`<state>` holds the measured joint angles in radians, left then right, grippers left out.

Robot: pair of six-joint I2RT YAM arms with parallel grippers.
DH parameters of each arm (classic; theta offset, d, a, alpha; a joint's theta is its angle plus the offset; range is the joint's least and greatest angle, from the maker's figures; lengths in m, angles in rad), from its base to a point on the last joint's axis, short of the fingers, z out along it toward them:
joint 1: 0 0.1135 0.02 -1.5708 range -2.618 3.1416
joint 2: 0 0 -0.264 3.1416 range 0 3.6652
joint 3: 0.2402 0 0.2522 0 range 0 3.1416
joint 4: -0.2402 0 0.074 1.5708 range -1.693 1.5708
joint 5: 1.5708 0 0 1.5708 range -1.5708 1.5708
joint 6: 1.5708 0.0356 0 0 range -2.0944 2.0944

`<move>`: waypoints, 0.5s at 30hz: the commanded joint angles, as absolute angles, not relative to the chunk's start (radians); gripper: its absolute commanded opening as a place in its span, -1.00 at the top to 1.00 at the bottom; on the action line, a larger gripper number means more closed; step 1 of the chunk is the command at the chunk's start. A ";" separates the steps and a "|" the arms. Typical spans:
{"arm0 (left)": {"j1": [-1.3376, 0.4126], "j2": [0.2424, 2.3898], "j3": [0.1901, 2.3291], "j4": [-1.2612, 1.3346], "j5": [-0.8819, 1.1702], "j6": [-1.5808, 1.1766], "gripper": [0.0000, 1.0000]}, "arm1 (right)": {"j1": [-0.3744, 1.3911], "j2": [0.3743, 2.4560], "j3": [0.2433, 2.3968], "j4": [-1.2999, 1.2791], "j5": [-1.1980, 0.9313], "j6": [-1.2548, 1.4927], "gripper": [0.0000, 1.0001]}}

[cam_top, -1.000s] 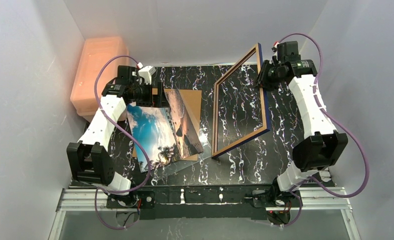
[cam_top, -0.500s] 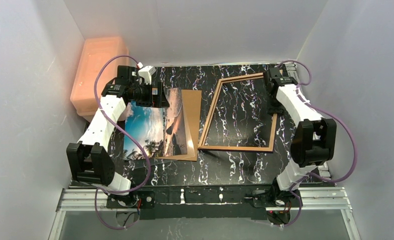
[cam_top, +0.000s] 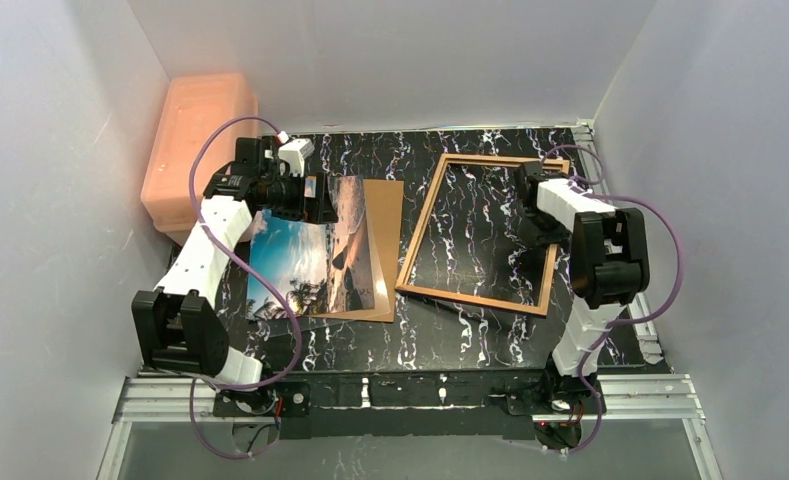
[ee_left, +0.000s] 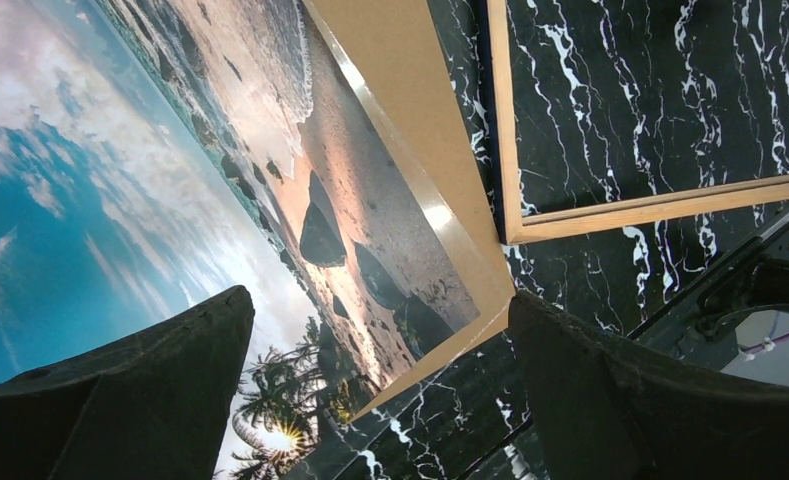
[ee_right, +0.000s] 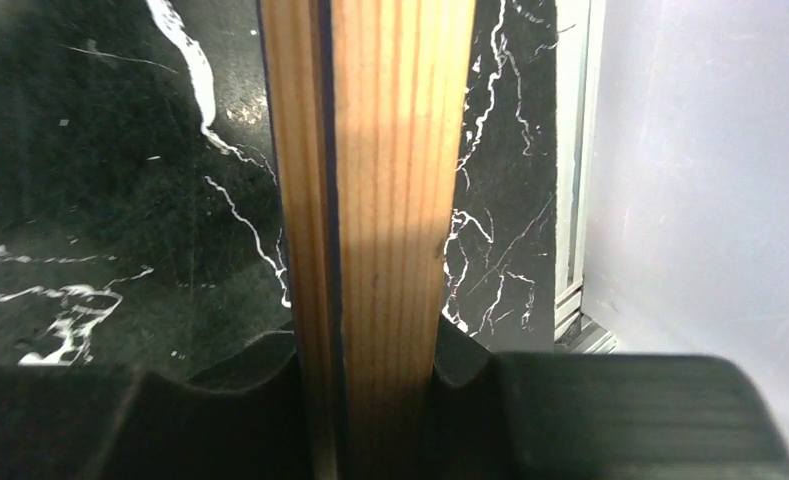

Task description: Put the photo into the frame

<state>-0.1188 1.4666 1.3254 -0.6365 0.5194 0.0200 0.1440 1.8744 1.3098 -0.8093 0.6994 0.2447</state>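
The photo [cam_top: 305,265], a glossy beach print, lies flat on the brown backing board [cam_top: 385,210] left of centre. My left gripper [cam_top: 315,200] hovers over its far edge, open and holding nothing. In the left wrist view the photo [ee_left: 170,150] fills the left side between my wide-apart fingers [ee_left: 100,400]. The frame [cam_top: 475,299] lies flat on the black marbled table with its wood-brown rear up, right of the board. My right gripper [cam_top: 540,215] is shut on the frame's right rail. The right wrist view shows that wooden rail [ee_right: 400,180] clamped between the jaws of my right gripper [ee_right: 370,400].
A pale orange plastic box [cam_top: 195,140] stands at the back left, behind my left arm. White walls close in on both sides. The table's metal edge strip [ee_right: 575,200] and the right wall run just beyond the frame's right rail.
The frame went from standing tilted on edge to lying flat, lowered by my right arm. The photo's lifted near end settled onto the backing board. My left gripper barely moved.
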 commanded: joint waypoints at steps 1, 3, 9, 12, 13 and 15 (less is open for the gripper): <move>-0.112 1.412 1.312 -0.646 0.520 0.052 -0.95 | 0.144 1.917 1.247 -0.796 0.794 0.237 0.65; -0.112 1.411 1.317 -0.645 0.513 0.057 -0.95 | 0.145 1.930 1.229 -0.776 0.802 0.239 0.60; -0.111 1.406 1.322 -0.644 0.517 0.060 -0.95 | 0.145 1.986 1.250 -0.798 0.811 0.252 0.24; -0.111 1.403 1.320 -0.644 0.515 0.062 -0.96 | 0.143 1.981 1.249 -0.789 0.814 0.254 -0.04; -0.111 1.401 1.319 -0.644 0.515 0.063 -0.96 | 0.144 1.980 1.251 -0.789 0.811 0.254 -0.24; -0.110 1.401 1.319 -0.647 0.519 0.066 -0.96 | 0.143 1.980 1.260 -0.789 0.789 0.251 -0.95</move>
<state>-0.1169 1.4456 1.3167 -0.6353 0.5102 0.0479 0.1463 1.9659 1.2449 -0.7853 0.8371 0.2306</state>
